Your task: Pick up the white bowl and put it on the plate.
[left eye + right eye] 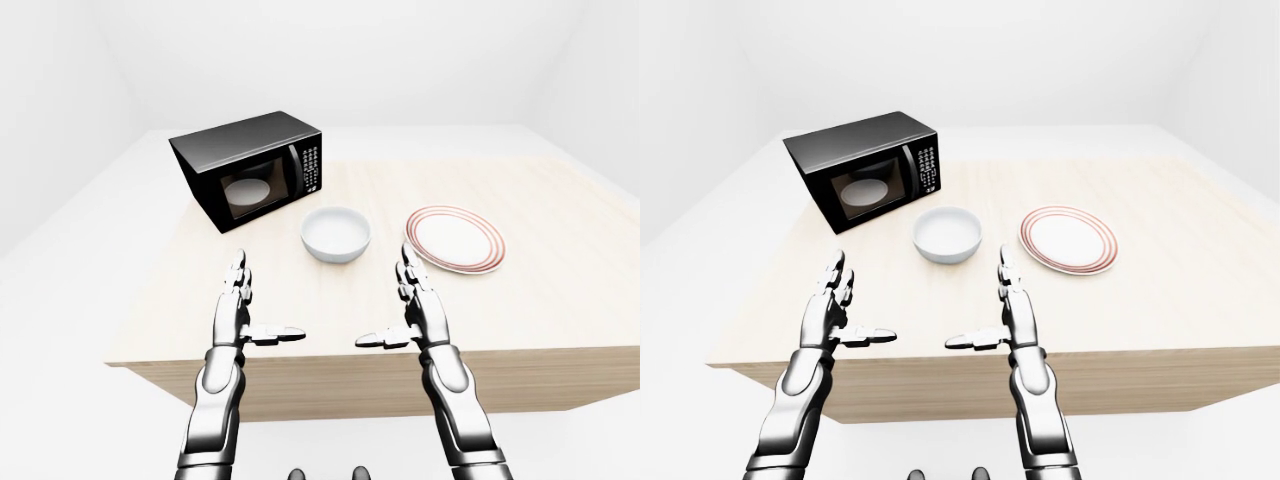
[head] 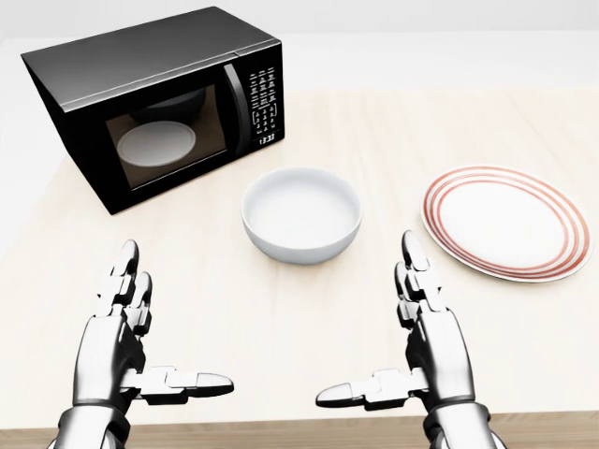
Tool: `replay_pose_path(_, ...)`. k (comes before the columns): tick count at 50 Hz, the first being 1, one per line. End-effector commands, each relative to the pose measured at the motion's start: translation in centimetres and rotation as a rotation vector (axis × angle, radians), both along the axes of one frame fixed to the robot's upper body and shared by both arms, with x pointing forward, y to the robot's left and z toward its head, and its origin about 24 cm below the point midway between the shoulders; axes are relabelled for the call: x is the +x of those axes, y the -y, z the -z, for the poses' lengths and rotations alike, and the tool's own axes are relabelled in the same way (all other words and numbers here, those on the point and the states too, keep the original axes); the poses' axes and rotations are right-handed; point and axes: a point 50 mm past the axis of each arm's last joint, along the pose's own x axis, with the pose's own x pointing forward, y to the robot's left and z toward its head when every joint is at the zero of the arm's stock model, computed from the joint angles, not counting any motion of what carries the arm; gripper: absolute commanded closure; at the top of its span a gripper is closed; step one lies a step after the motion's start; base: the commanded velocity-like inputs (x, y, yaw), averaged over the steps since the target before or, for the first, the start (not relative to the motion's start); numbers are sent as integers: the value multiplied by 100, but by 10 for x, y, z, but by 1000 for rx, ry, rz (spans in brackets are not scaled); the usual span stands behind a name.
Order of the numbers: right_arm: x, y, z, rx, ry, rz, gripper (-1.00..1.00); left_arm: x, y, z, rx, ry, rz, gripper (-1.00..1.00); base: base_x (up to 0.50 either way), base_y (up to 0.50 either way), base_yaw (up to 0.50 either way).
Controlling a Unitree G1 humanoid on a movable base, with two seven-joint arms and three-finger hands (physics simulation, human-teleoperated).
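Observation:
The white bowl (image 2: 301, 214) sits upright on the pale wooden table (image 2: 468, 122), in the middle of the head view. To its right lies the white plate (image 2: 507, 222) with red rings round its rim. My left hand (image 2: 150, 346) hovers at the lower left, fingers stretched out and thumb pointing inward, holding nothing. My right hand (image 2: 393, 346) mirrors it at the lower right, open and empty, its fingertips (image 2: 412, 245) just short of the plate's left edge. Both hands are well below the bowl and apart from it.
A black microwave (image 2: 154, 98) stands at the upper left of the table, door closed, a white turntable showing through the glass. The table's near edge (image 1: 350, 375) runs just under my wrists. White floor and walls surround the table.

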Motion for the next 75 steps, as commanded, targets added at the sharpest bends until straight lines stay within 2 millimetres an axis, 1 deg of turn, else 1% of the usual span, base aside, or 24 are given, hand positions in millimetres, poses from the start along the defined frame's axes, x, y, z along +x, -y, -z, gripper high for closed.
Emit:
replay_pose_path(1, 0, -2, 0, -6, -2, -9, -100, 0, 0, 0, 0, 0, 1, -100, 0, 0, 0)
replay_pose_path(9, 0, -2, 0, -12, 2, -11, -100, 0, 0, 0, 0, 0, 1, -100, 11, 0, 0)
replay_pose_path(49, -1, -2, 1, -10, 2, -11, -100, 0, 0, 0, 0, 0, 1, -100, 28, 0, 0)
replay_pose_path(50, 11, 13, -21, -208, 30, 49, -100, 0, 0, 0, 0, 0, 1, -100, 0, 0, 0)
replay_pose_path(60, 16, 17, -35, -323, 55, 69, -100, 0, 0, 0, 0, 0, 1, -100, 0, 0, 0)
replay_pose_path(75, 23, 15, -47, -605, 94, 46, -100, 0, 0, 0, 0, 0, 1, -100, 0, 0, 0)
